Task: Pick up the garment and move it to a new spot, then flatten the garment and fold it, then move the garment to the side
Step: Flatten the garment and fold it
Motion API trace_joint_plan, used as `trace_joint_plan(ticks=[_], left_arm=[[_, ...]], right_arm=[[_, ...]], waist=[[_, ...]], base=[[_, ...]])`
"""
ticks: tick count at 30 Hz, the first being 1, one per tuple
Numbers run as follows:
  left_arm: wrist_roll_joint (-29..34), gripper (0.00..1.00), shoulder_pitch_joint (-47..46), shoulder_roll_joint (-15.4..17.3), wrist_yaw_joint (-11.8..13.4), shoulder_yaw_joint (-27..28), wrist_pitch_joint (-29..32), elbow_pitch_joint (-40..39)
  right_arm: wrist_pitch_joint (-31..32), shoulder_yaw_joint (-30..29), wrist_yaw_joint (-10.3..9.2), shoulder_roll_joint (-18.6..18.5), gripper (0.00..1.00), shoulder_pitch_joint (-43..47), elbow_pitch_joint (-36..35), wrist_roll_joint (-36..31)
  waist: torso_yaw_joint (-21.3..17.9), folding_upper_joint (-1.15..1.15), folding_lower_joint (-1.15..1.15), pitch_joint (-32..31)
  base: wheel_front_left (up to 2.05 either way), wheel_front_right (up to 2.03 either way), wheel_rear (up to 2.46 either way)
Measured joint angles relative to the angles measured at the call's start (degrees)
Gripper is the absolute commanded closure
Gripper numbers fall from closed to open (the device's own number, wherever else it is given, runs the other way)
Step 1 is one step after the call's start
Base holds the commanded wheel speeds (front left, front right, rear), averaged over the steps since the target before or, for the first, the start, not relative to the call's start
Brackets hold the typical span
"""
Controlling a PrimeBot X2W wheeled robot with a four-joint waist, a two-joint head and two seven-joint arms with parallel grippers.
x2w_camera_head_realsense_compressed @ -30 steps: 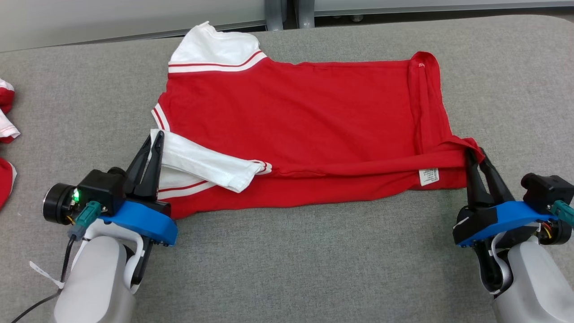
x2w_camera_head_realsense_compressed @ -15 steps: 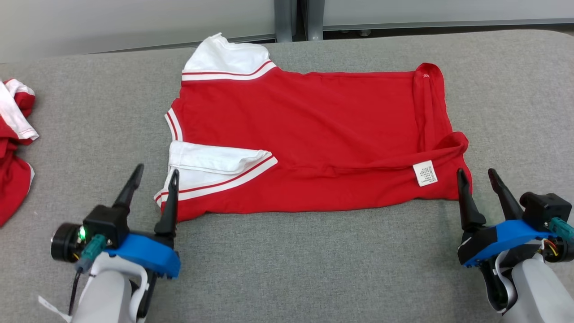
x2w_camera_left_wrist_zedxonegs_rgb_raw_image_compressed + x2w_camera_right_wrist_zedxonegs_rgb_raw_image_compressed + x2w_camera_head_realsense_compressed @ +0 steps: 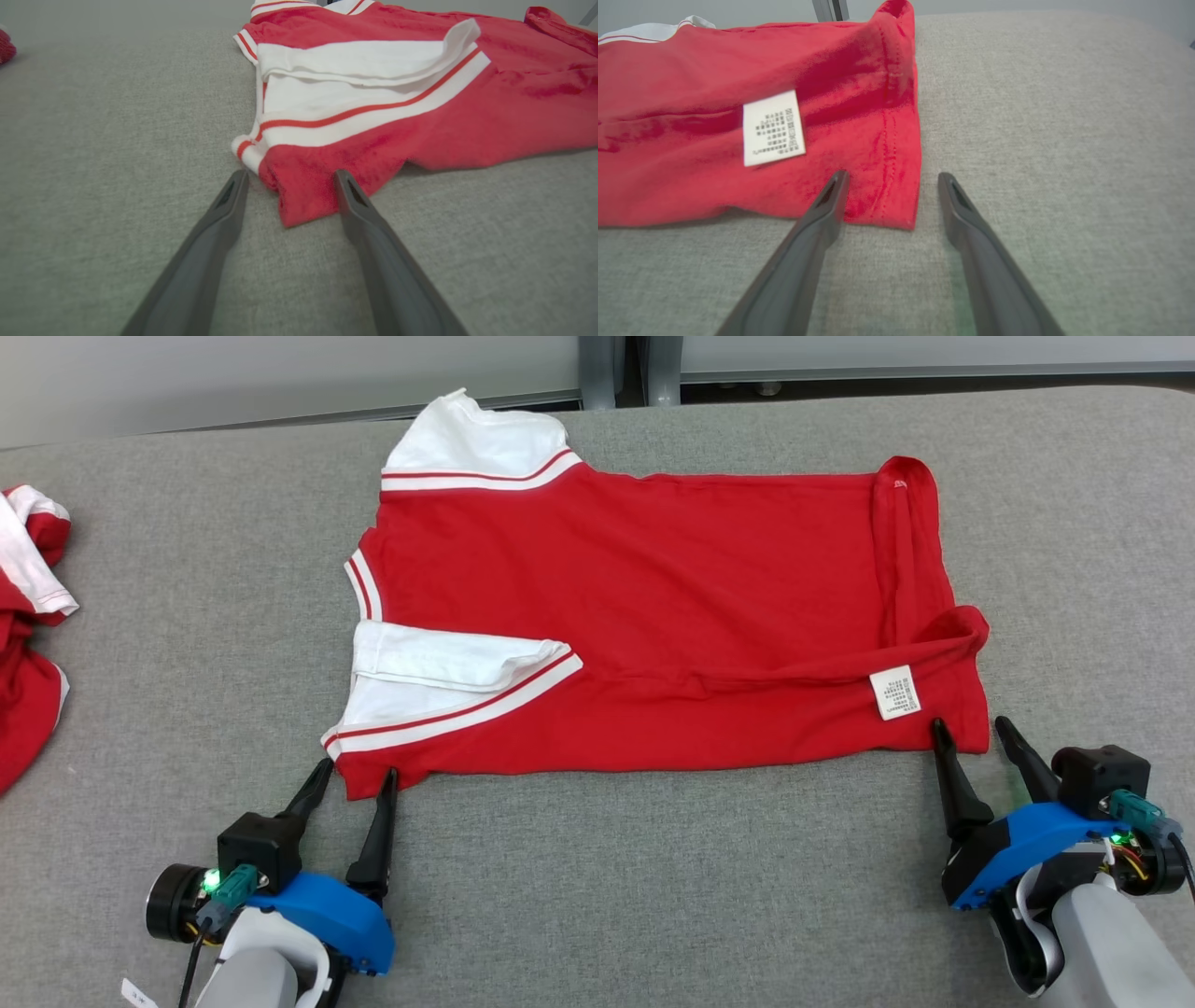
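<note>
Black left tool and right tool have blue brackets

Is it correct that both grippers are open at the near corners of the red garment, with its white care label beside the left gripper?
Not quite: the white care label on the red garment lies beside the right gripper, as the right wrist view shows; the rest holds.

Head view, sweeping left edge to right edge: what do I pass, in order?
Crumpled red-and-white clothing at the left edge → left pincer, open → red garment → white care label near its right end → right pincer, open.
</note>
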Motion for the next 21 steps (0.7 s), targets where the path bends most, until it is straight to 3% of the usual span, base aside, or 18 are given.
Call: trace_joint_plan(ticks=[5,6,7,8,21], left_arm=[[-1.05,0.00,-1.93,-0.35,-0.48,-0.89,-0.02,2.63],[-1.33,0.48,-2.17,-0.42,-0.49,-1.12,-0.02,2.96],[-1.40,0.82,-2.38,-0.44,-0.51,-1.29,-0.05,3.25],[-1.48,1.00,-2.59,-0.44,-0.53,-1.42,-0.13,3.50],[-3.02,1.00,0.71,-0.51,-0.25,0.32,-0.10,-0.98]], right_arm=[[0.66,0.76,0.00,0.25,0.00,-0.69,1.42,-0.05],[0.74,0.97,0.00,0.31,0.57,-0.84,1.59,-0.01],[0.79,1.24,0.00,0.31,1.00,-1.02,1.75,0.14],[0.82,1.45,0.00,0.33,1.00,-1.14,1.90,0.33],[-1.91,1.63,0.00,0.55,1.00,1.07,3.37,2.09]], waist=[[-0.20,0.00,0.00,0.25],[-0.22,0.00,0.00,0.22],[-0.25,0.00,0.00,0.19],[-0.28,0.00,0.00,0.15],[0.31,0.00,0.00,-3.31]], base=[[0.00,0.00,0.00],[0.00,0.00,0.00],[0.00,0.00,0.00],[0.00,0.00,0.00],[0.00,0.00,0.00]])
